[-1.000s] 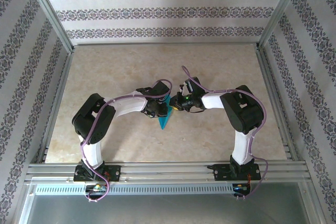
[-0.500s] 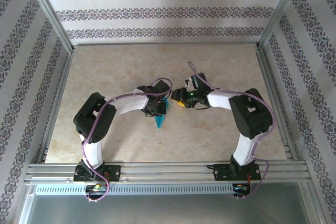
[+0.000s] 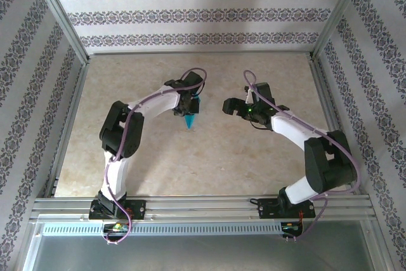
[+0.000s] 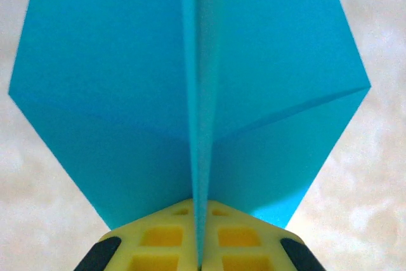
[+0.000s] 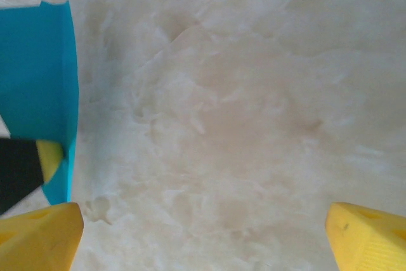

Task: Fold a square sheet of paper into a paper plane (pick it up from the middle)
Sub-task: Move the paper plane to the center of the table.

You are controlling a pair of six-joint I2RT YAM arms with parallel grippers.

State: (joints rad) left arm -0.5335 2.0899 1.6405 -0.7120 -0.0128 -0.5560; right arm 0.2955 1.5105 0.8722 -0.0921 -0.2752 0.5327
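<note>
The teal-blue paper plane (image 3: 189, 120) hangs above the middle of the table as a small pointed dart, tip toward the near edge. My left gripper (image 3: 188, 107) is shut on it. In the left wrist view the plane (image 4: 114, 80) spreads into two wings on either side of a central fold, and that fold is pinched between the yellow fingers (image 4: 158, 239) of my left gripper (image 4: 198, 230). My right gripper (image 3: 229, 106) stands open a short way to the right, apart from the paper. In its own view the right gripper (image 5: 203, 239) has bare table between its tips, with the plane (image 5: 35, 68) at the left edge.
The beige marbled table (image 3: 254, 150) is fenced by aluminium rails (image 3: 203, 204) at the front and sides. Patterned walls (image 3: 203, 17) close the back and both sides. Purple cables (image 3: 254, 80) loop above both wrists.
My right gripper has opened, let go of the paper and drawn back to the right. The left arm has carried the plane toward the back of the table, still pinched.
</note>
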